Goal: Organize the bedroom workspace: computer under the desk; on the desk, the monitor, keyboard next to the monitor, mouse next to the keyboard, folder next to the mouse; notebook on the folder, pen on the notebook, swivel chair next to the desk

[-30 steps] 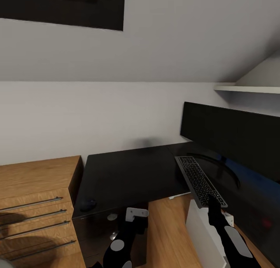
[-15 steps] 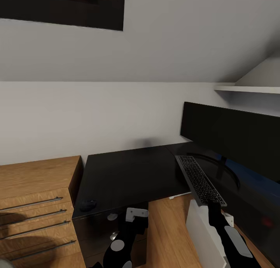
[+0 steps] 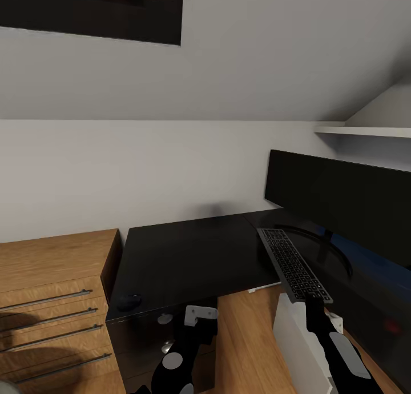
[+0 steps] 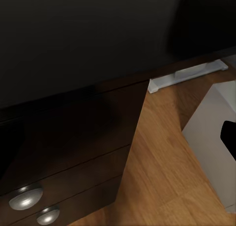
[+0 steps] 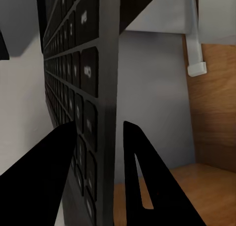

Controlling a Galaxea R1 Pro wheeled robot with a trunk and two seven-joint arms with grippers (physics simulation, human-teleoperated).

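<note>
A: Entry, right arm. The right gripper has its two fingers on either side of the near end of the keyboard; in the right wrist view one finger lies over the keys and the other under the black edge. I read it as clamped on the keyboard, though actual contact is hard to confirm.

B: Any change over the last second?

A: Almost none. In the head view the keyboard sat a touch lower and further right a second ago; since half a second ago it has not moved. It runs from centre right down towards the lower right of the frame, its far end over the desk and under the monitor, its near end past the desk edge and above the computer.

B: So the lift has paused?

A: My judgement: the carry has stalled, with the keyboard part way onto the desk and not yet laid flat. It still needs sliding in beside the monitor's ring stand.

B: Left side?

A: The left gripper hangs at bottom centre, in front of the drawer unit. Cannot tell whether it is open or closed.

B: Mouse?

A: The mouse sits at the desk's front left corner, well apart from the keyboard, beside the wooden cabinet. It will need moving across later.
</note>
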